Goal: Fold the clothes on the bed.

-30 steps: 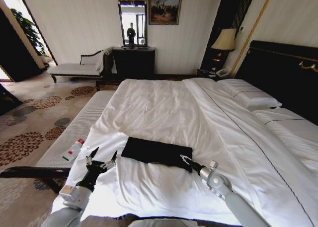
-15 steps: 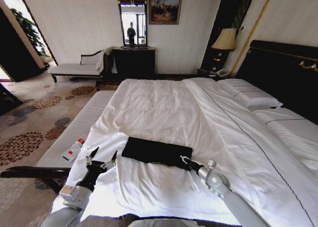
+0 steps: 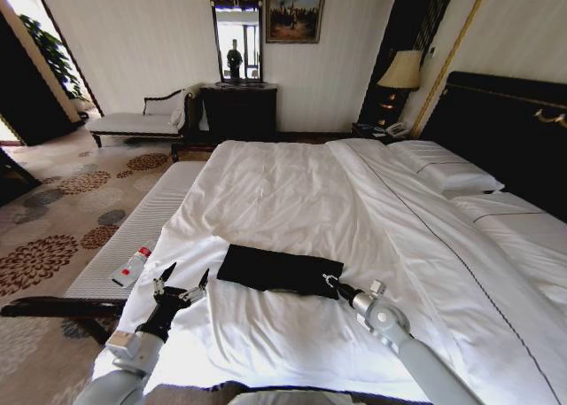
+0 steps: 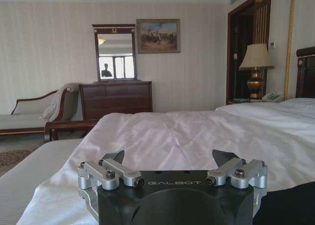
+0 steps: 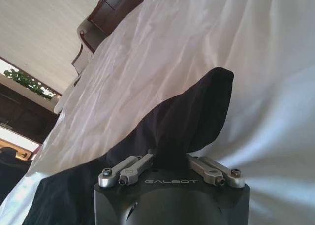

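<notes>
The clothes, a black T-shirt (image 3: 276, 268), lie folded into a long strip on the near part of the bed (image 3: 292, 192), on its white duvet. My right gripper (image 3: 330, 282) is shut on the shirt's near right corner. In the right wrist view the black fabric (image 5: 189, 116) rises in a peak from between the closed fingers of the right gripper (image 5: 170, 159). My left gripper (image 3: 184, 278) hovers open just left of the shirt, nothing between its fingers. The left gripper (image 4: 170, 158) also shows from its own wrist, with a bit of black cloth (image 4: 290, 205) beside it.
A narrow white bench (image 3: 146, 223) runs along the bed's left side with a small white bottle (image 3: 130, 268) on it. Pillows (image 3: 443, 170) and a dark headboard (image 3: 505, 126) are at the right. A chaise (image 3: 133, 121), dresser (image 3: 239, 112) and lamp (image 3: 400, 73) stand by the far wall.
My right gripper has shifted slightly right and away, drawing the shirt's near right corner up with it. The left arm has not moved.
</notes>
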Motion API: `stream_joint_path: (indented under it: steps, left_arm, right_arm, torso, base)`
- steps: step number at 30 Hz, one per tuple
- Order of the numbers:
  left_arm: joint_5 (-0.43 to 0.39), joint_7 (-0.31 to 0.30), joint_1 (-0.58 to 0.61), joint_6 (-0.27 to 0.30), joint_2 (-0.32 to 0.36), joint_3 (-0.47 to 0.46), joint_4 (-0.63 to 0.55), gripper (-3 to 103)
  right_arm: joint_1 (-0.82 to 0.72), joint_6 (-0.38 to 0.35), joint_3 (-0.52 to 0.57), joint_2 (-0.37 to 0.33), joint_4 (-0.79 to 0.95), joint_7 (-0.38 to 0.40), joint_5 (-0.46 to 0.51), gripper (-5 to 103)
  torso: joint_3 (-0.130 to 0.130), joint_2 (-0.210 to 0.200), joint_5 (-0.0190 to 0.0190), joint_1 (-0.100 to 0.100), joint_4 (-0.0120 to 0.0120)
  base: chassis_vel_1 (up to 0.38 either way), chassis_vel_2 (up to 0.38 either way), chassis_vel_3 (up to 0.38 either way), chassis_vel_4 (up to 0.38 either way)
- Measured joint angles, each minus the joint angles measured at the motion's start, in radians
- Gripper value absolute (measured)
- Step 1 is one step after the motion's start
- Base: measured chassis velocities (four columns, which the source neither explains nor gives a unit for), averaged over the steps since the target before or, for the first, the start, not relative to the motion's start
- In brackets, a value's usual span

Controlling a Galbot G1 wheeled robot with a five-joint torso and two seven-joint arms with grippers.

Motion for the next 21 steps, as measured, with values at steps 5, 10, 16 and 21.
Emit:
stream_joint_path:
  steps: [5, 10, 16, 21]
  left_arm:
    - [0.000, 0.000, 0.000, 0.000, 0.000, 0.000, 0.000, 100]
    - [0.000, 0.000, 0.000, 0.000, 0.000, 0.000, 0.000, 100]
    - [0.000, 0.000, 0.000, 0.000, 0.000, 0.000, 0.000, 100]
    - [0.000, 0.000, 0.000, 0.000, 0.000, 0.000, 0.000, 100]
  right_arm:
    - [-0.036, -0.020, 0.091, -0.098, 0.077, 0.012, -0.052, 7]
    - [-0.060, -0.059, 0.152, -0.242, 0.072, 0.012, -0.194, 7]
    - [-0.007, -0.020, 0.138, -0.321, -0.033, -0.031, -0.357, 7]
    - [0.042, -0.015, 0.088, -0.305, 0.001, -0.021, -0.413, 7]
  torso:
    - [0.000, 0.000, -0.0003, 0.000, -0.0005]
    - [0.000, 0.000, -0.0002, 0.000, -0.0004]
    - [0.000, 0.000, -0.0002, 0.000, -0.0002]
    - [0.000, 0.000, -0.0002, 0.000, -0.0004]
  base:
    - [0.000, 0.000, 0.000, 0.000]
    - [0.000, 0.000, 0.000, 0.000]
    - [0.000, 0.000, 0.000, 0.000]
    - [0.000, 0.000, 0.000, 0.000]
